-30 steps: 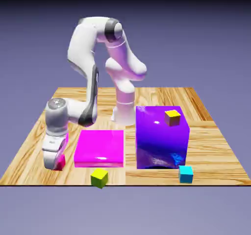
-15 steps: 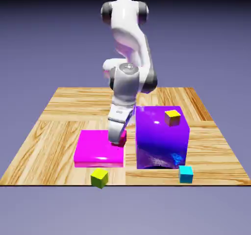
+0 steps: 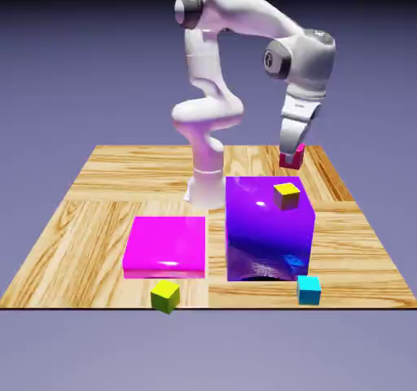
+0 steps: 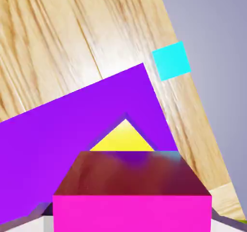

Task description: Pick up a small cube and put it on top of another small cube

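Gripper (image 3: pixel 291 158) pinching the pink cube (image 3: pixel 291 160), held up in the air above the big purple block (image 3: pixel 269 230). Yellow cube (image 3: pixel 287 195) sits on top of that block, near its front right corner. In hand view, pink cube (image 4: pixel 131 192) fills the bottom, w/ yellow cube (image 4: pixel 124 140) peeking just past it, so approx. lined up. Pick looks done, carry nearly so. Left: lower onto yellow cube, release, back off. Cyan cube (image 3: pixel 309 289) and lime cube (image 3: pixel 165 296) sit by the near edge, not needed.
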Motion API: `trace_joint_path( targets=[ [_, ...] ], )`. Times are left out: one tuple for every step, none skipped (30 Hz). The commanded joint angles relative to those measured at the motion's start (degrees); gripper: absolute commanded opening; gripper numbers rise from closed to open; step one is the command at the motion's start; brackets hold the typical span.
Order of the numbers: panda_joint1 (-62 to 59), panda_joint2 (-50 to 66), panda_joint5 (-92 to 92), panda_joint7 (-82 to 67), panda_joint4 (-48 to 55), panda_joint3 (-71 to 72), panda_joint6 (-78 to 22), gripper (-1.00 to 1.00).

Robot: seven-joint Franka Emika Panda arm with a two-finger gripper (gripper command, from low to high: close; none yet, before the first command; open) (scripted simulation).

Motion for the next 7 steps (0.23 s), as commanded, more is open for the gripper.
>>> trace_joint_path(
  targets=[
    [-0.1, 0.7, -0.3, 0.2, -1.8, -0.1, 2.5, -1.0],
    [-0.1, 1.4, -0.4, 0.3, -3.6, -0.1, 5.0, -1.0],
    [-0.2, 2.0, -0.5, 0.4, -5.4, -0.2, 7.5, -1.0],
    [-0.2, 2.2, -0.6, 0.4, -5.9, -0.2, 8.1, -1.0],
    [-0.2, 2.2, -0.6, 0.4, -5.9, -0.2, 8.1, 1.0],
    [-0.2, 2.2, -0.6, 0.4, -5.9, -0.2, 8.1, 1.0],
    [-0.1, 1.5, -0.4, 0.3, -4.1, -0.1, 5.6, 1.0]
  ],
)
